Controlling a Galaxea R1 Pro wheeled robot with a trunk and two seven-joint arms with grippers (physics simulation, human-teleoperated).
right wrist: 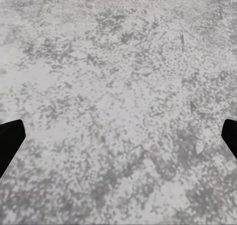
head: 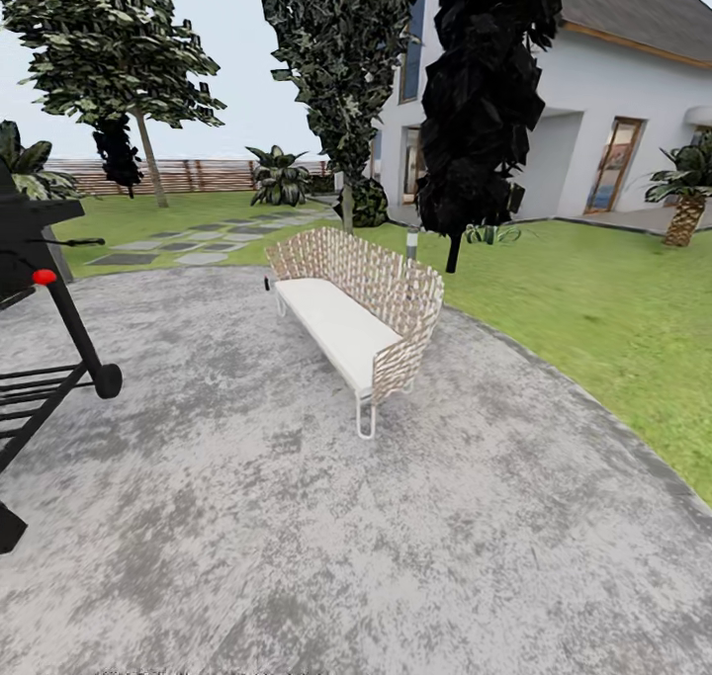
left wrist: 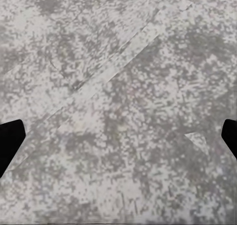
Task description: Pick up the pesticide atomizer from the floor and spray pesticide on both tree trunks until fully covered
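Both grippers point down at mottled grey paving: your left gripper shows its two dark fingertips far apart at the edges of its wrist view, nothing between them, and your right gripper looks the same, jaws spread wide over bare stone. That readiness makes sense, since you have nothing to hold yet and the atomizer is not among the things these pictures show, so you cannot pick it up from where you stand. From the head view, you are on a round grey patio with a woven bench carrying a white cushion standing just ahead, and a black wheeled grill close on your left. Beyond the patio edge the lawn spreads right toward a white house, and a line of grey stepping stones leads away toward the brown slat fence. A leafy tree with a thin pale trunk stands near that fence, and dark narrow trees rise behind the bench; whether any thick grey-tan trunk you need is among them I cannot tell from here. My judgement is that the task is at its searching stage: you will likely want to steer around the bench onto the grass and scan the ground there.
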